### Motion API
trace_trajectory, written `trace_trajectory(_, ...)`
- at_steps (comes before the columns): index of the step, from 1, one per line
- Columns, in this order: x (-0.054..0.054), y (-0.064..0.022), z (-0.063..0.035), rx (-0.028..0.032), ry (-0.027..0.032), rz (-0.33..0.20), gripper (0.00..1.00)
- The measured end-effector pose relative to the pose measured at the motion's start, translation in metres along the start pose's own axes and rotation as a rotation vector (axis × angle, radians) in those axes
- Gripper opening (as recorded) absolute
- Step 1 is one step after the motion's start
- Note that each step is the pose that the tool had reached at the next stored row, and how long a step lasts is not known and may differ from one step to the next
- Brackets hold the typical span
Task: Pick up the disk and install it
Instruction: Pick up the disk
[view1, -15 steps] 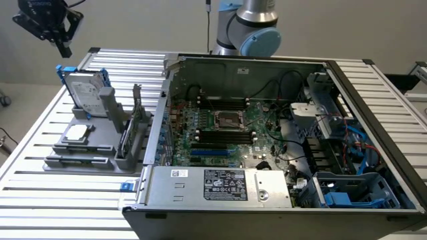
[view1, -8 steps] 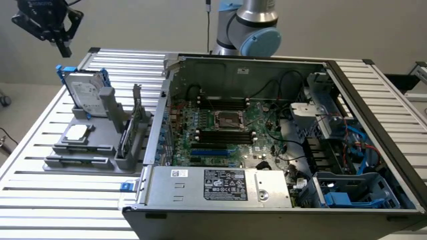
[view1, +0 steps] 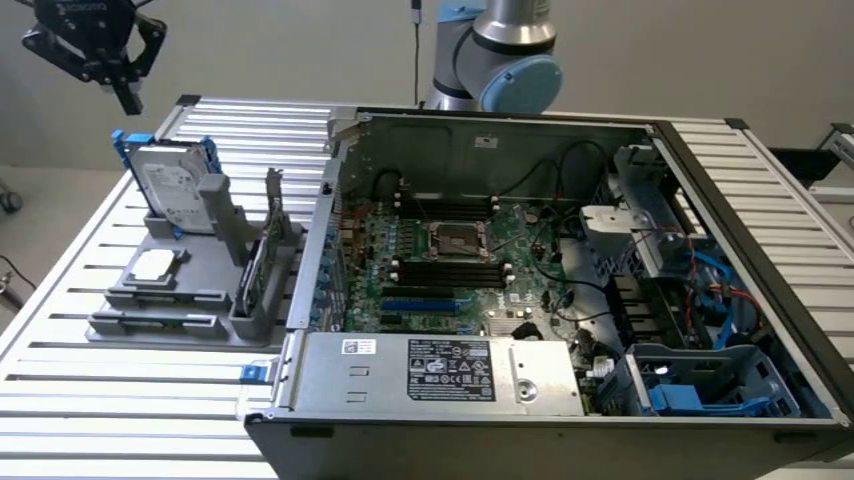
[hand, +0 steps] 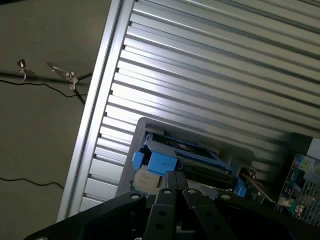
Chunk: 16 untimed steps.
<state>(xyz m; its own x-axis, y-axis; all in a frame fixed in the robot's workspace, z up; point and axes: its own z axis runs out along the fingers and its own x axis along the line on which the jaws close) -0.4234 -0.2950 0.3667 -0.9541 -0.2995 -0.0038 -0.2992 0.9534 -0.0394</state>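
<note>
The disk (view1: 175, 188), a silver-grey hard drive with a white label in a blue carrier, stands upright in a grey holder (view1: 187, 290) at the exterior view's left. My gripper (view1: 127, 100) hangs in the air above it, apart from it, shut with nothing between its fingers. In the wrist view the shut fingers (hand: 175, 187) point down over the disk's blue carrier (hand: 162, 161).
An open computer case (view1: 534, 280) with motherboard, cables and a blue-lined drive bay (view1: 707, 385) fills the exterior view's middle and right. The holder also carries a small silver chip (view1: 154, 265) and a thin card (view1: 274, 250). All rests on a slatted metal table (view1: 120, 400).
</note>
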Motion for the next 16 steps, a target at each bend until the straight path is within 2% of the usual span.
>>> trace_trajectory(16,0.0,0.0,0.0001,-0.0121,0.0226,-0.184,0.11)
